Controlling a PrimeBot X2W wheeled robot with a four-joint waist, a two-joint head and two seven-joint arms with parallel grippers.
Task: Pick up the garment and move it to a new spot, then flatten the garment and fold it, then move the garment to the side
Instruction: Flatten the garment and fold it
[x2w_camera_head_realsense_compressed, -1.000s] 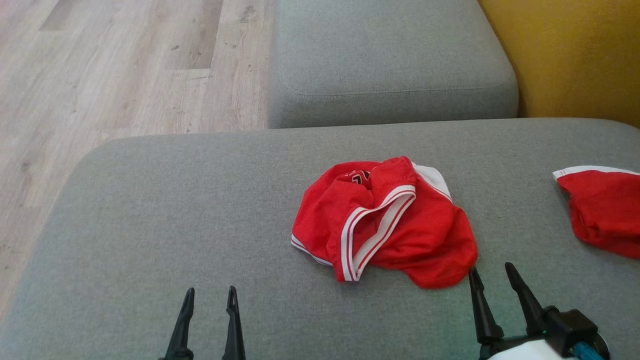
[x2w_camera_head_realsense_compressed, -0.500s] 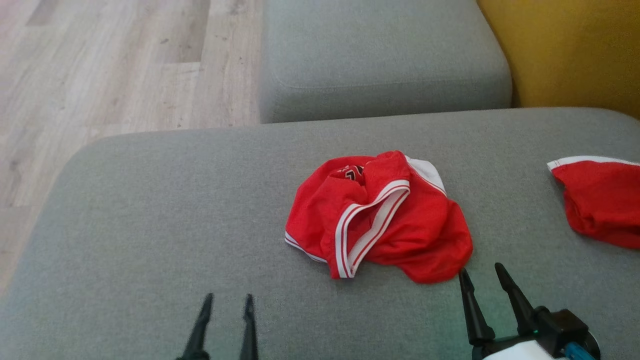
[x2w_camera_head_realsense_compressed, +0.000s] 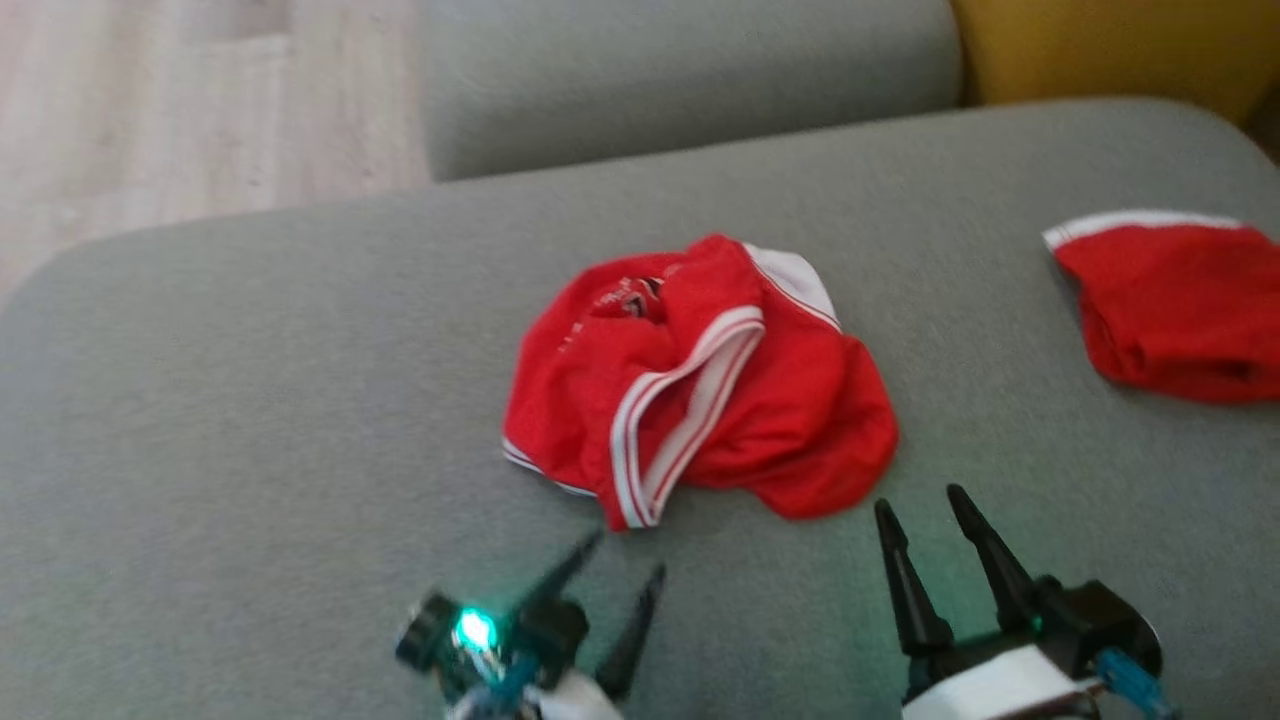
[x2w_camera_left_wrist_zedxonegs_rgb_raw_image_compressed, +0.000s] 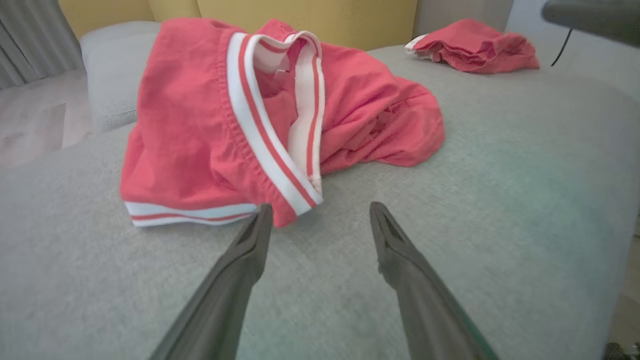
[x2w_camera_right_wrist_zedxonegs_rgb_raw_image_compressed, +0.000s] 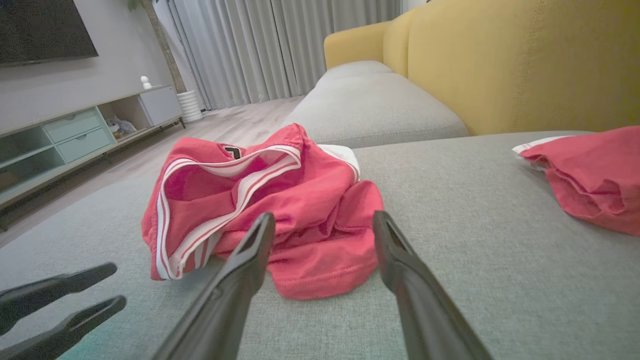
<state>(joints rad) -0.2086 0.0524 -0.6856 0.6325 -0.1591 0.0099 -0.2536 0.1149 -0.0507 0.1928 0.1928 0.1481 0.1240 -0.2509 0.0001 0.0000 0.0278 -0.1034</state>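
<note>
The left gripper (x2w_camera_head_realsense_compressed: 627, 555) sits low at 7 o'clock of the garment (x2w_camera_head_realsense_compressed: 700, 380). Its 2 dark fingers are parted and hold nothing, with the tips aimed toward 1 o'clock at the corner of the striped band (x2w_camera_head_realsense_compressed: 690, 400). In its own wrist view the nearer tip is just beside that corner, and as far as I can tell it is not touching.

The garment lies in a crumpled red heap near the middle of the grey seat cushion (x2w_camera_head_realsense_compressed: 250, 400). The white-and-red band loops over the top, and a loose lobe of hem (x2w_camera_head_realsense_compressed: 815, 480) spills toward 5 o'clock.

To my eye it is light, thin and thoroughly limp. It will sag from any pinch point and keep no shape, so 1 grip alone would lift a dangling bunch. The band looks the thickest, firmest part, and that is where I'd take hold. The plain cloth might slip or come up as only 1 layer. The cushion is soft too, so pressing down for a pinch should give a little.

The right gripper (x2w_camera_head_realsense_compressed: 918, 498) hovers at 5 o'clock of the heap, fingers likewise spread and empty, tips near the hem lobe but apart from it.

Out at 2 o'clock, a second red garment (x2w_camera_head_realsense_compressed: 1170, 300) lies well apart and is best left alone.
</note>
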